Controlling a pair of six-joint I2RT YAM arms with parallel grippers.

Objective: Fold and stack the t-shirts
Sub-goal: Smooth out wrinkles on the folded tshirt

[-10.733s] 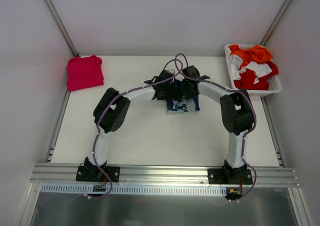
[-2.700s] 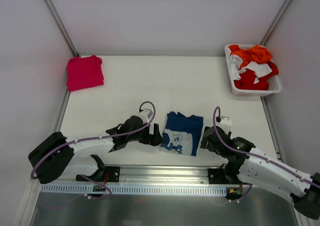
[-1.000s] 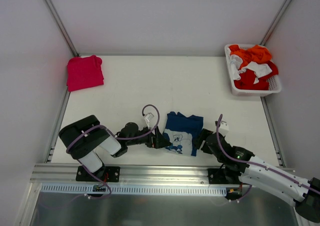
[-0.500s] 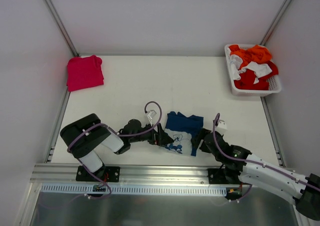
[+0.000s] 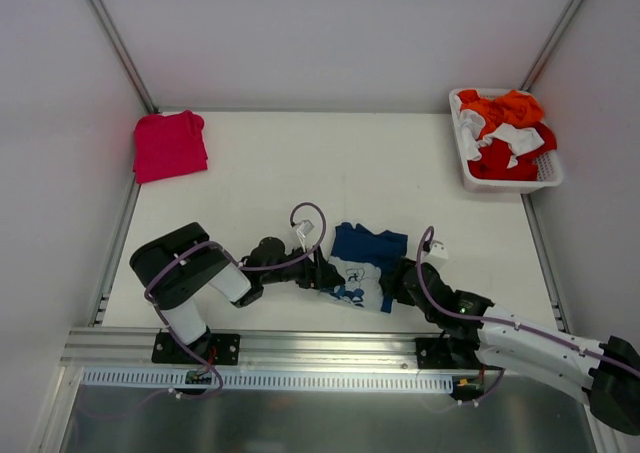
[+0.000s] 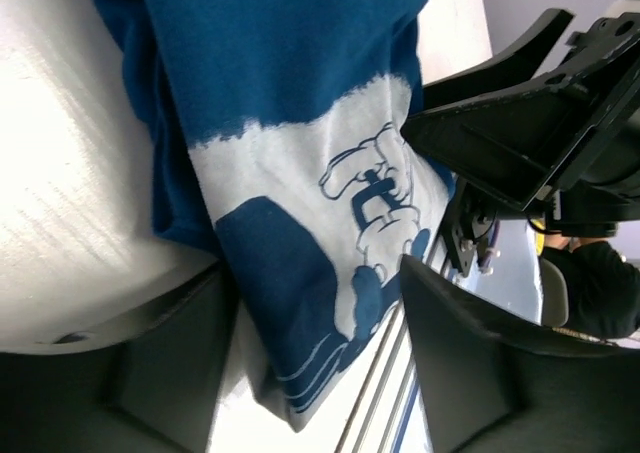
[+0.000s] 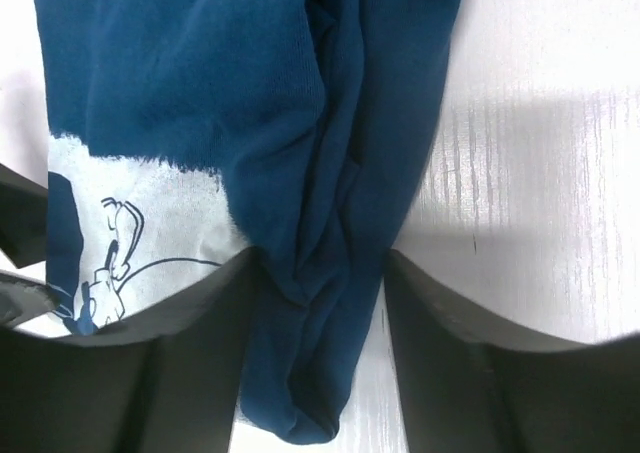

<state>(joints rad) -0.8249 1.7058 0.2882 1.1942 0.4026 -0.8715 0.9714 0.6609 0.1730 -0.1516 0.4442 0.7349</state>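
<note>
The navy blue t-shirt (image 5: 368,256) lies folded near the table's front edge, its white print facing up. Low at its left edge is my left gripper (image 5: 326,274). In the left wrist view the left gripper (image 6: 315,273) stands open, its jaws half narrowed round the printed corner of the navy t-shirt (image 6: 270,73), with a gap beside one finger. At the shirt's right edge my right gripper (image 5: 396,279) is closing on a bunched fold. The right wrist view shows the right gripper (image 7: 320,263) closing on the navy t-shirt (image 7: 200,73) from both sides. The pinkish-red t-shirt (image 5: 170,145) lies folded at the far left corner.
A white basket (image 5: 548,178) with orange, red and white clothes stands at the far right corner. The metal front rail (image 5: 330,348) runs just in front of both grippers. Both arms lie low along the table's near edge.
Both grippers have slid inward onto the navy t-shirt's left and right edges, and both pairs of jaws are closing. The shirt's near edges have bunched slightly.
</note>
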